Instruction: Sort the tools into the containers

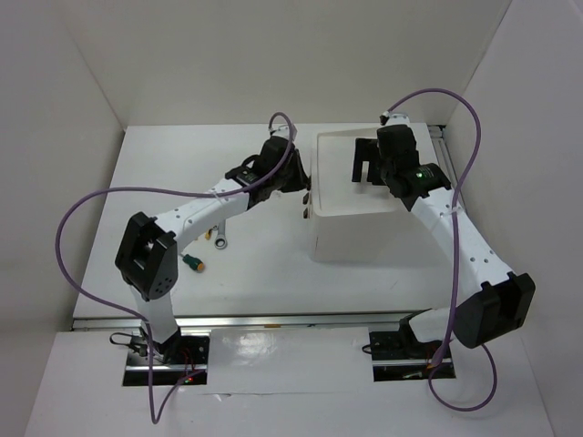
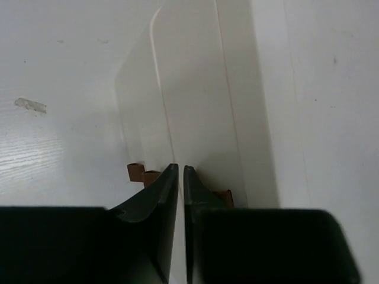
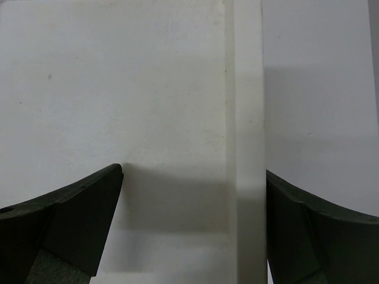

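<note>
Straddling an edge of the white box unit (image 1: 355, 232), the right gripper (image 3: 193, 171) gapes wide; the left gripper (image 2: 180, 171) sits nearly closed at its left face, perhaps pinching a knob (image 2: 136, 173). A wrench (image 1: 219, 239) and green screwdriver (image 1: 193, 264) lie left of it.

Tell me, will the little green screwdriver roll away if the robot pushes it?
Probably yes: the green screwdriver seems to have a short, round handle and lies on its side on the flat table, so a sideways nudge could roll it. It looks small, so it is likely light and stiff.
</note>
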You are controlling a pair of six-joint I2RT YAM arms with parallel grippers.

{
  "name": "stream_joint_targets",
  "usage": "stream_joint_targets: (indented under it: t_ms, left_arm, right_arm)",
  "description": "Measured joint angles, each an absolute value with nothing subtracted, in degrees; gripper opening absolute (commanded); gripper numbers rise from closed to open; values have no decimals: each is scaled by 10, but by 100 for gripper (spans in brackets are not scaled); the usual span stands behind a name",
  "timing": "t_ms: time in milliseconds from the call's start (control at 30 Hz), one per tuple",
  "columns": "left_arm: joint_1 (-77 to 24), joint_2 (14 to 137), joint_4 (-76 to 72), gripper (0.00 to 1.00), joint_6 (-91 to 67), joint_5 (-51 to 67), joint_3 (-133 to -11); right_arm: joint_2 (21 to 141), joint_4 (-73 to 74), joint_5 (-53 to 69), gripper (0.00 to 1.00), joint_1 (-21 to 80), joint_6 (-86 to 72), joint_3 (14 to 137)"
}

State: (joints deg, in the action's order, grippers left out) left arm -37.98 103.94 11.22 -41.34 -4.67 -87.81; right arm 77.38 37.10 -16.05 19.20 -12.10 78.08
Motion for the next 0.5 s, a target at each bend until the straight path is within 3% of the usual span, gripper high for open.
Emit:
stream_joint_targets:
  t_ms: [33,67,167,333,500]
  left_arm:
    - [-381,1037,115,30,-420,-51,-878]
    - [-382,1035,121,46,-426,-60,-878]
    - [-382,1010,146,56,-453,-93,-862]
    - [-364,919,162,90,-495,-124,-780]
    - [-267,876,175,100,-486,-126,-741]
  right_arm:
    - [774,371,-160,95,192,-121,781]
    - [774,371,-160,95,192,-121,781]
    - [774,371,-160,95,192,-121,781]
    - [774,370,-161,96,195,-121,781]
    - [774,370,-161,98,195,-121,781]
